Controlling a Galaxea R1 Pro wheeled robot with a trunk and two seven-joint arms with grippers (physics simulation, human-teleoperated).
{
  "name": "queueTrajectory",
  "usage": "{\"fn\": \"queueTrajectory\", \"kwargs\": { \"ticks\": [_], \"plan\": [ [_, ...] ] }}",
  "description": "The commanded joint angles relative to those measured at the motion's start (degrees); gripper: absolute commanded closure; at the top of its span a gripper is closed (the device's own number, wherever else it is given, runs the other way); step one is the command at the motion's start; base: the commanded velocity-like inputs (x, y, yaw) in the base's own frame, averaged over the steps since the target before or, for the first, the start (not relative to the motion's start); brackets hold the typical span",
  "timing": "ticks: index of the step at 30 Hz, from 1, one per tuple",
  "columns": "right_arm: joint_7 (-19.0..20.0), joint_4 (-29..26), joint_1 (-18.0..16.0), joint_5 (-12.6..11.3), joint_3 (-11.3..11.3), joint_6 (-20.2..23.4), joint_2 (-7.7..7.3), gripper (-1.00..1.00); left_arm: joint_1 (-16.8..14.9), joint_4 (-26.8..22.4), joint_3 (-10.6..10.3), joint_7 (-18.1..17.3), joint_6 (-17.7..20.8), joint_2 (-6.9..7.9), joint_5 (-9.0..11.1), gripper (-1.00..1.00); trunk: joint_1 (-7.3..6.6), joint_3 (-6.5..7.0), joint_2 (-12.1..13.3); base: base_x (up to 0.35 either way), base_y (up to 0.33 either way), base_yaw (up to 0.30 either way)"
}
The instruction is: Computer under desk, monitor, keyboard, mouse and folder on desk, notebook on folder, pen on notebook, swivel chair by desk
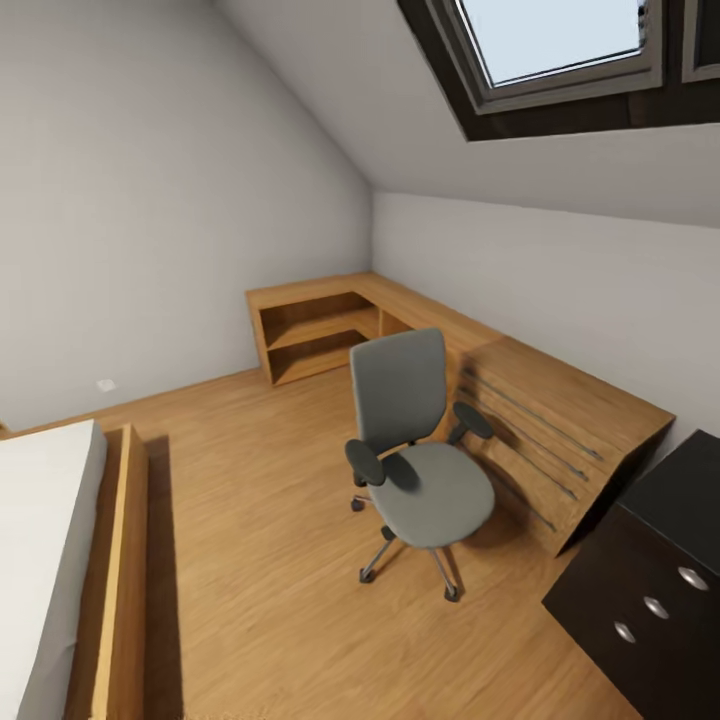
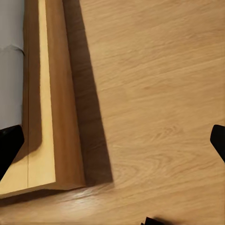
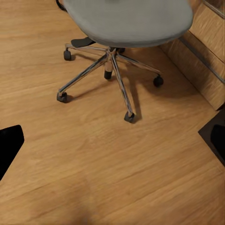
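Observation:
The swivel chair [image 1: 420,470] stands on the light wood floor in the middle of the bedroom, grey with a tall back and black armrests, its back toward the low wood cabinets. Its seat is bare. In the right wrist view the chair's seat [image 3: 126,21] and chrome wheeled base [image 3: 110,61] lie ahead of my right gripper [image 3: 112,145], which is open and empty, well clear of the chair. My left gripper [image 2: 112,145] is open too, over bare floor beside the bed frame [image 2: 51,117].
A bed [image 1: 40,560] with a wooden frame lies along the left. Low light-wood cabinets [image 1: 320,330] run along the far wall and down the right side [image 1: 560,430]. A dark three-drawer cabinet [image 1: 650,590] stands at the near right. A skylight [image 1: 560,40] is overhead.

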Motion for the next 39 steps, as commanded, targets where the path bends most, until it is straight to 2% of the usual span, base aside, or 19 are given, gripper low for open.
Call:
{"fn": "queueTrajectory", "kwargs": {
  "ticks": [1,8,17,39],
  "plan": [
    [-0.5,0.1,0.0,-0.2,0.5,-0.1,0.04,-1.0,0.0,0.0,-0.5,0.4,-0.1,0.02,0.1,-1.0,0.03,-0.1,-0.1,0.0,0.0,0.141],
    [-1.1,0.1,0.0,-0.4,0.6,-0.1,0.2,-1.0,0.0,0.0,-0.5,0.4,-0.1,0.01,0.1,-1.0,0.03,-0.08,-0.1,0.0,0.0,0.066],
    [-1.1,0.1,0.0,-0.4,0.6,-0.1,0.33,-1.0,0.0,0.0,-0.5,0.4,-0.1,-0.05,0.1,-1.0,0.03,-0.08,-0.1,0.031,0.0,0.224],
    [-1.1,0.1,0.0,-0.4,0.6,-0.1,0.35,-1.0,0.0,0.0,-0.6,0.4,0.1,-0.17,-0.1,-1.0,0.03,-0.08,-0.1,0.298,0.0,0.272]
  ]
}}
